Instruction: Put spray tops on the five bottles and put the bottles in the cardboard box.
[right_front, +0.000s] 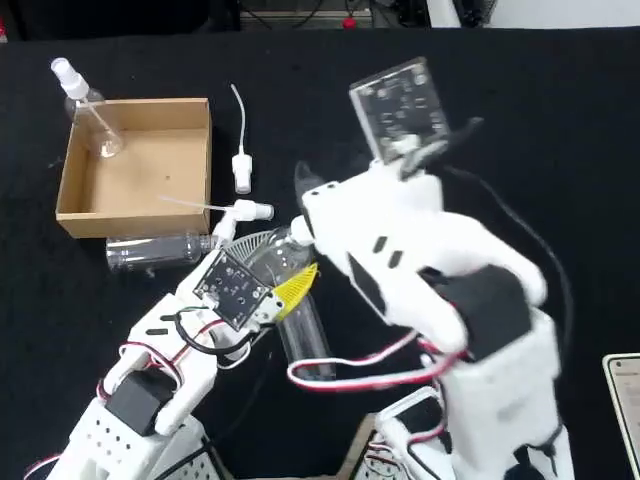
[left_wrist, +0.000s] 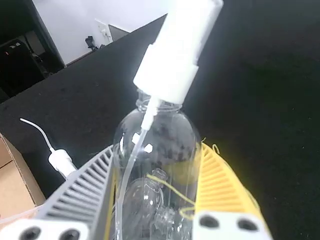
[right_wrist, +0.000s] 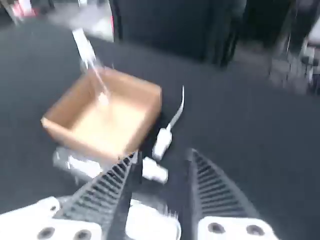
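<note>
My left gripper clenches the bottle, neck toward two o'clock, where my right gripper sits released over its top.

Soft, even light falls on the matte black bench, which soaks it up and shows hardly any shadows. The white plastic arm shells glare almost to blank. Small white glints sit on the clear plastic bottle. The floor of the brown cardboard box glows pale. In the left wrist view a bright white wall stands behind the dark bench.
</note>
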